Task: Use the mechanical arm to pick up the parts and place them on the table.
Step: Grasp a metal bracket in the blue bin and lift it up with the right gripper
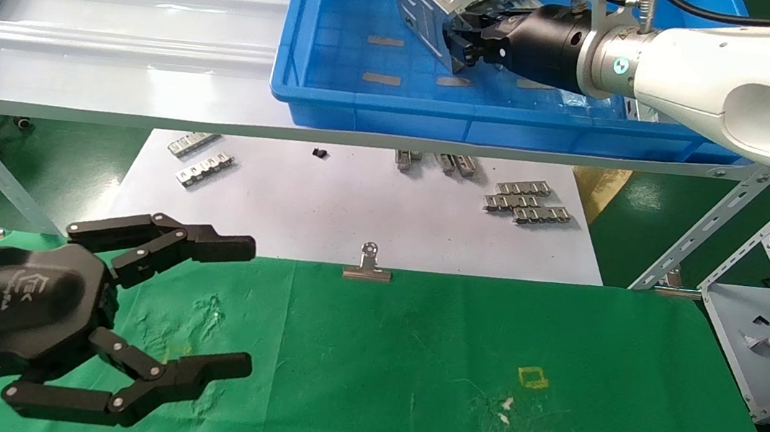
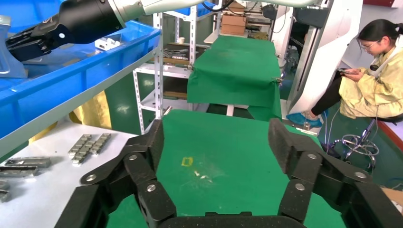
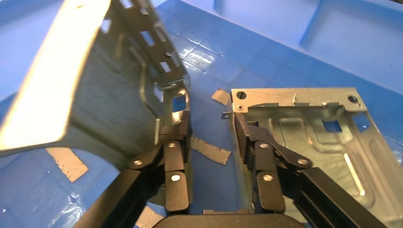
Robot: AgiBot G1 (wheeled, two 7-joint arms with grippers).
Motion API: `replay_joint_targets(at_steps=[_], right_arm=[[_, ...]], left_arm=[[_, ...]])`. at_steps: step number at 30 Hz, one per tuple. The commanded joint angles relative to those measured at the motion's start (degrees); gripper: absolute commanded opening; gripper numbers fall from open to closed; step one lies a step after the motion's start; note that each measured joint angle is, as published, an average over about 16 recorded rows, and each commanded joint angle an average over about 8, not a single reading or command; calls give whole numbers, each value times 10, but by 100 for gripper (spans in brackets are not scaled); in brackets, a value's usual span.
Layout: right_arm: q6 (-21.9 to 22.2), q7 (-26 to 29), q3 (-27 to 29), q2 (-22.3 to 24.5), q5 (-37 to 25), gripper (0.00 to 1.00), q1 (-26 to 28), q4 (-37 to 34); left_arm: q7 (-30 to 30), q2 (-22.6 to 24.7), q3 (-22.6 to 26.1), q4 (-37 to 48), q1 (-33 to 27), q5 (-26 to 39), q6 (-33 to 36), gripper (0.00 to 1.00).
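The right gripper (image 1: pixel 464 40) is reaching into the blue bin (image 1: pixel 311 102) at the far right, w/ its white arm (image 1: pixel 734 82) coming in from the right edge. In the head view it's up against a tilted metal bracket (image 1: pixel 420 3), but the grip itself is hard to read from there. The right wrist view is showing more: one finger (image 3: pixel 176 142) is pressing against the folded rim of that raised bracket (image 3: pixel 85 80), while the other finger (image 3: pixel 252 142) is sitting against the edge of a 2nd bracket (image 3: pixel 309 128) lying flat on the bin floor; the jaws are standing partly apart w/ a gap between, so can't tell whether they're actually clamping anything. Grey tape patches (image 3: pixel 209 149) are showing on the bin floor. The left gripper (image 1: pixel 244 309) is hovering wide open and empty over the near left of the green table (image 1: pixel 447 368). The left wrist view is showing the same green cloth (image 2: pixel 223 156) between its spread fingers (image 2: pixel 152 142), plus a seated person (image 2: pixel 370 80) at the far side, who's out of the head view. The head view is also giving a white sheet (image 1: pixel 357 205) w/ small toothed strips (image 1: pixel 524 203) and a binder clip (image 1: pixel 368 265) at the table's far edge.
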Motion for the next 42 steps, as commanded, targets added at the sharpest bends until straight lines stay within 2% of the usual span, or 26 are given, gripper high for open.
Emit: replay_joint_targets(at_steps=[1, 8, 11, 15, 16, 19, 23, 28, 29, 31, 36, 37, 39, 42], right_arm=[[1, 2, -1, 0, 2, 0, -2, 4], [0, -5, 1, 8, 10, 2, 8, -5], [-1, -12, 3, 9, 15, 19, 11, -12], [-4, -23, 8, 11, 22, 65, 14, -19], [-5, -25, 9, 12, 24, 73, 15, -21], [-6, -32, 11, 13, 28, 84, 17, -28], [-10, -39, 13, 16, 32, 87, 20, -36], [-25, -50, 17, 18, 38, 100, 22, -42], [-28, -52, 18, 19, 39, 96, 22, -43], [-34, -56, 18, 19, 40, 80, 23, -45], [-42, -62, 17, 18, 38, 18, 26, -52], [-42, -62, 17, 18, 38, 9, 27, -54], [-42, -63, 15, 17, 36, 0, 28, -56], [-41, -64, 14, 15, 33, 0, 28, -60]], left_arm=[[0, 0, 0, 0, 0, 0, 0, 100], [0, 0, 0, 0, 0, 0, 0, 100], [0, 0, 0, 0, 0, 0, 0, 100], [0, 0, 0, 0, 0, 0, 0, 100], [0, 0, 0, 0, 0, 0, 0, 100], [0, 0, 0, 0, 0, 0, 0, 100], [0, 0, 0, 0, 0, 0, 0, 100], [0, 0, 0, 0, 0, 0, 0, 100], [0, 0, 0, 0, 0, 0, 0, 100], [0, 0, 0, 0, 0, 0, 0, 100], [0, 0, 0, 0, 0, 0, 0, 100], [0, 0, 0, 0, 0, 0, 0, 100], [0, 0, 0, 0, 0, 0, 0, 100], [0, 0, 0, 0, 0, 0, 0, 100]])
